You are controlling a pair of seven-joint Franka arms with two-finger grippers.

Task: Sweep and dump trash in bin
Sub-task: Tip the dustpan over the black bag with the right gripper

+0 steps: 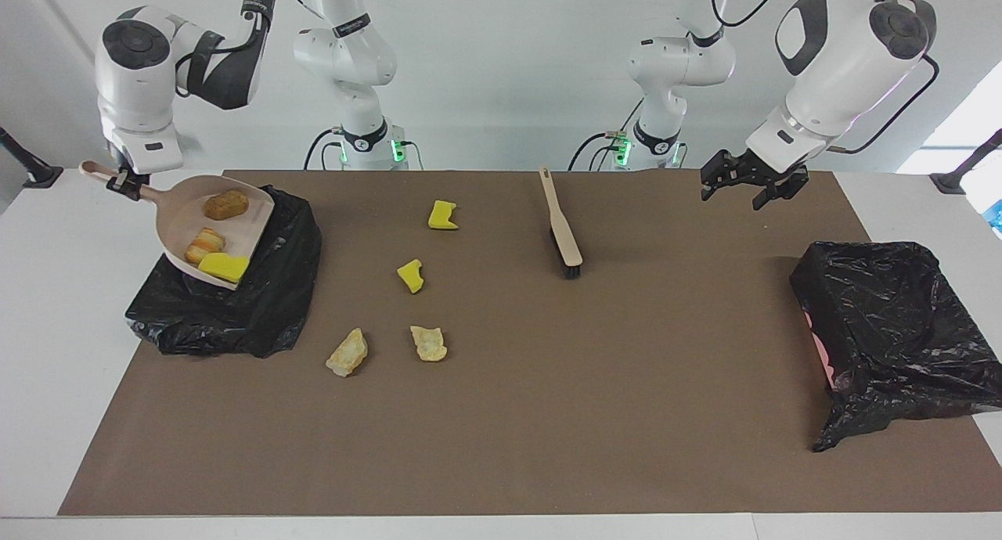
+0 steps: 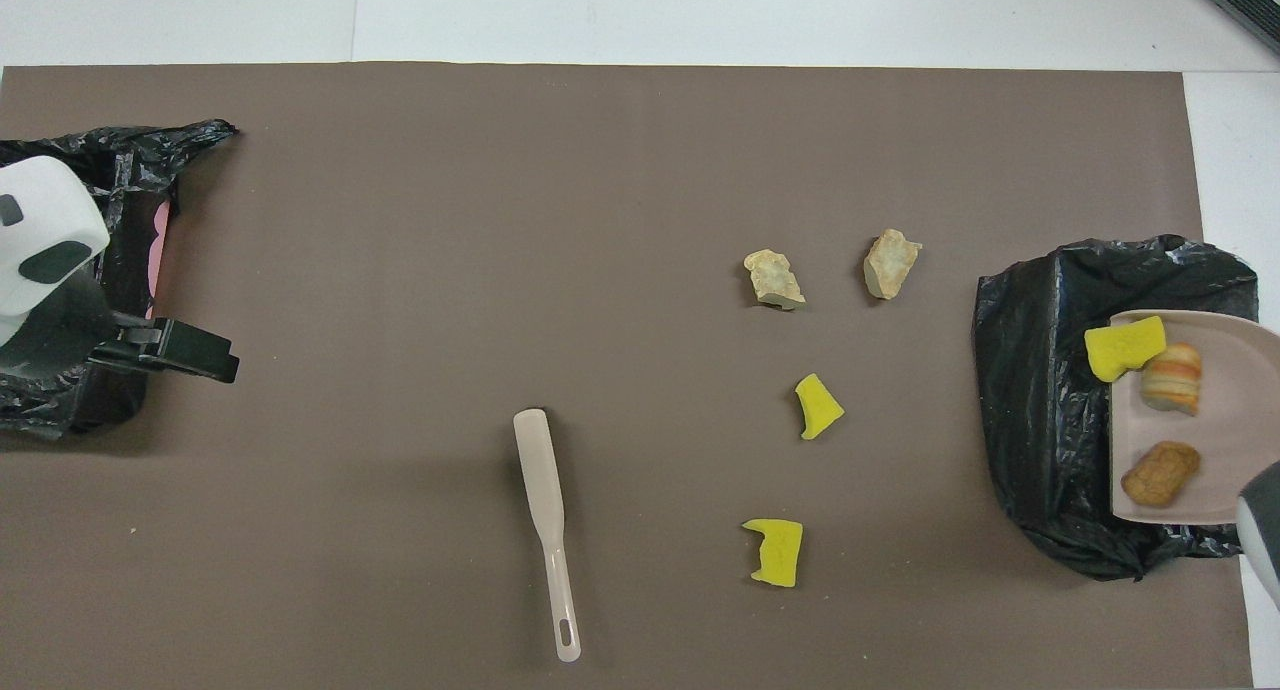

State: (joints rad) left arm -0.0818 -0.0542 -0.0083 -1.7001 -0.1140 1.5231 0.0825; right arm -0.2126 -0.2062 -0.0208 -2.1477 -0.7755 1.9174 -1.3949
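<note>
Facing view: right gripper (image 1: 125,185) clamped on the handle of the beige plastic dustpan (image 1: 176,219), tilted above the black bag-lined bin (image 1: 266,305) at the right arm's end. Three scraps (image 1: 210,241) lie in the pan; four scraps (image 1: 410,275) on the brown mat (image 1: 548,407). Left gripper (image 1: 744,188), fingers apart, empty, over the mat. Beige hand brush (image 1: 564,231) lies flat.

Overhead view: second bag-lined bin (image 2: 60,230) at the left arm's end.

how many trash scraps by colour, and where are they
yellow sponge: 3, one in the dustpan, two on the mat
tan or brown lumps: 4, two in the dustpan, two on the mat
total: 7
</note>
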